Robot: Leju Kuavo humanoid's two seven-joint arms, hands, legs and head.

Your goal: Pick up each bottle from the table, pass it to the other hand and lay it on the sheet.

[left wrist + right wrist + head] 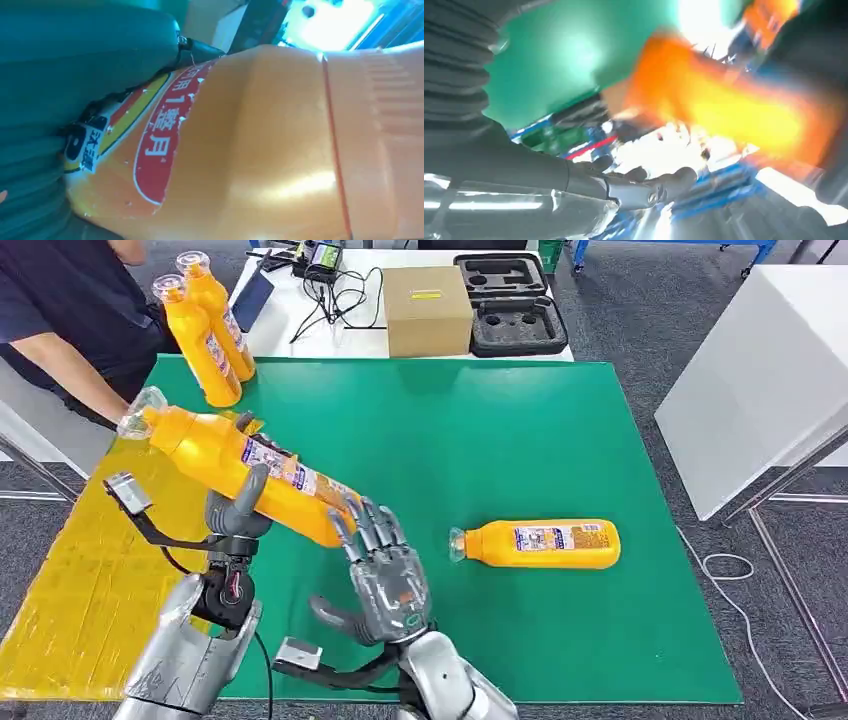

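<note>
Nearest, low in the head view: right hand, palm turned away, fingers spread and raised toward the base end of the held bottle. Holds nothing; cannot tell whether the fingertips touch the base or stand just beside it. Reads as a hand placed to steady or let go of the bottle's near end during the pass.

Just left of it: left hand, wrapped around the bottle's labelled middle from below, thumb up one side. Grips at mid-body probably so that the weight balances and neither end drops. Carries the bottle off the table, tilted, cap high and pointing far left, base low and to the right. Hangs over the edge where the green mat meets the yellow sheet, so already leaning toward the place meant for it. Seen from the left wrist as orange plastic and a red label tight against the palm.

Judged as the hand-over itself, with laying down on the sheet not yet done.

Right of the hands, on the mat: second bottle, on its side, cap to the left, well apart from both hands, presumably waiting its turn.

Far left: two standing bottles side by side at the mat's corner, beside a person.
</note>
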